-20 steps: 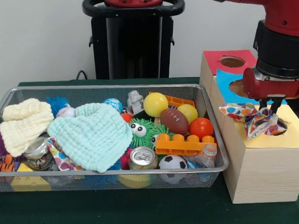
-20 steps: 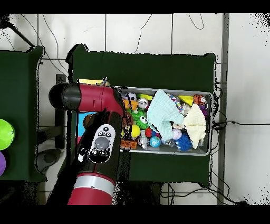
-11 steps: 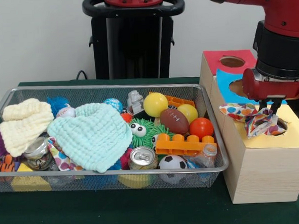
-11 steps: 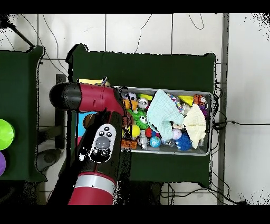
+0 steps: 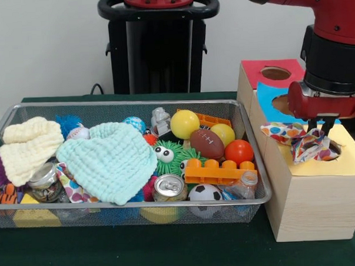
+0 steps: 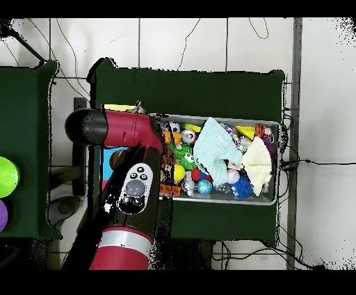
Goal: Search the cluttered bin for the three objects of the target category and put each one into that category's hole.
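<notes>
Colourful patterned cloth [image 5: 304, 142] lies bunched on the yellow top of the wooden box [image 5: 313, 206], one end tucked into the yellow hole [image 5: 333, 150] and the other trailing toward the wire bin [image 5: 128, 213]. My gripper [image 5: 320, 127] hangs right above it, fingertips at the fabric; whether my jaws are pinching it or slack, I cannot tell. Farther back on the box sit the blue hole [image 5: 281, 102] and the red hole [image 5: 275, 73].

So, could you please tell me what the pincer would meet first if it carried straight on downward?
Most likely the patterned cloth bunched at the hole in the yellow panel, directly under the pincer; the hole itself lies beneath.
</notes>
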Controlling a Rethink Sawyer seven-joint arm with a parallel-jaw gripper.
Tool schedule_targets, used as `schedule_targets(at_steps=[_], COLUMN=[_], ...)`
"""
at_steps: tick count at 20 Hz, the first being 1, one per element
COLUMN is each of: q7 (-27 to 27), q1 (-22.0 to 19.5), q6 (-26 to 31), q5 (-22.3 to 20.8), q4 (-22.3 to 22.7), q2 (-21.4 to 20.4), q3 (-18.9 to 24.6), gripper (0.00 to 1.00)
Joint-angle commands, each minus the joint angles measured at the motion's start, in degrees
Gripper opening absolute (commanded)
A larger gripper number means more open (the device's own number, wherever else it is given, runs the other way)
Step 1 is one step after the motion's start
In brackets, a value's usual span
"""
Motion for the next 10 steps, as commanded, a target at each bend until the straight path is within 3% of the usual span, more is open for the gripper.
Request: schedule_targets(at_steps=[1,10], q7=[10.0,9.7], q1=[-1.1,-1.6], q6=[-6.1,-6.8], q5=[-2.4,-2.2], q4=[6.9,7.0], q2=[5.9,6.2], q3=[5.0,5.5], gripper=[0.00,0.00])
